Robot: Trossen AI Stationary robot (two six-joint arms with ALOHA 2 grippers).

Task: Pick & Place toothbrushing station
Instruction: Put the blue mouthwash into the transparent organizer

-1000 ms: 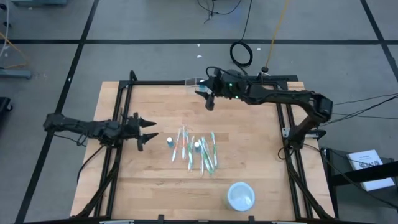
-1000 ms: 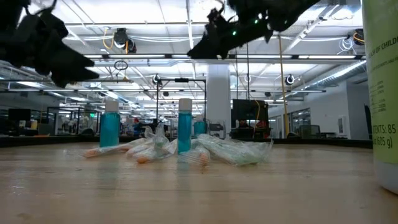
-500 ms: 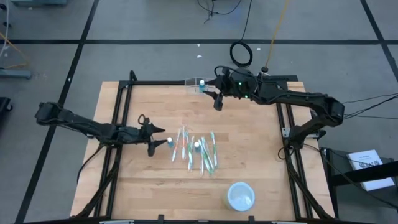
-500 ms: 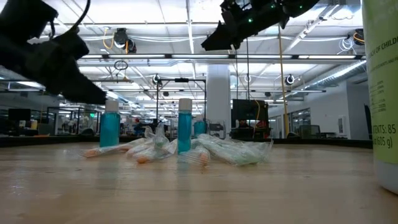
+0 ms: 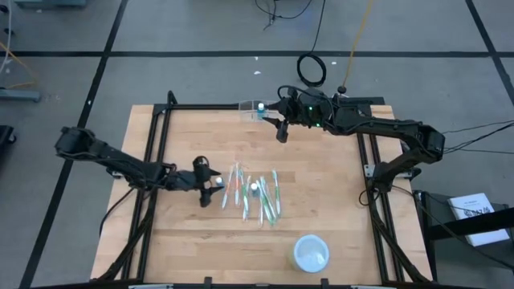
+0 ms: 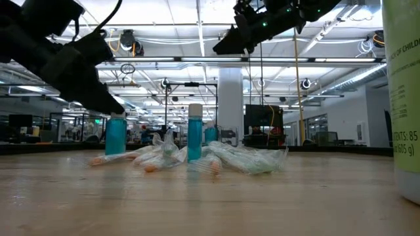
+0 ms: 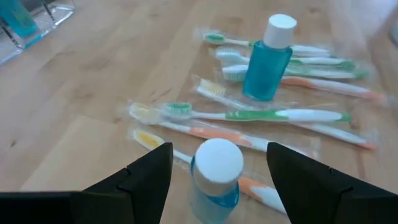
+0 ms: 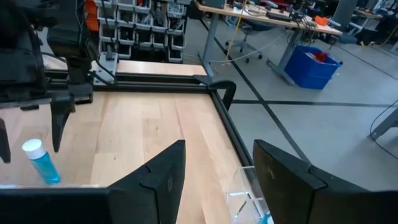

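Closing on the near bottle is the step in hand for the left gripper (image 7: 217, 180): its two fingers stand apart with nothing between them but the white cap of a blue mouthwash bottle (image 7: 215, 177), centred low in the left wrist view. Judgement: it should drop a little so the pads meet the body below the cap, stay square to the bottle, and squeeze slowly; an upright bottle will likely tip if one finger lands first.

High view puts that gripper (image 5: 210, 181) left of centre, at the left edge of the scattered wrapped toothbrushes (image 5: 257, 197). A second blue bottle (image 7: 268, 57) stands among them, further on.

The right gripper (image 5: 281, 133) hangs above the table in the upper middle of the high view, fingers parted and empty.

The toothbrushing station (image 5: 250, 107), a clear holder, sits at the table's top edge, upper centre of the high view, just left of the right gripper and well apart from the left one. One blue item (image 5: 260, 105) already shows in it.

A white-lidded tub (image 5: 311, 251) sits lower right.
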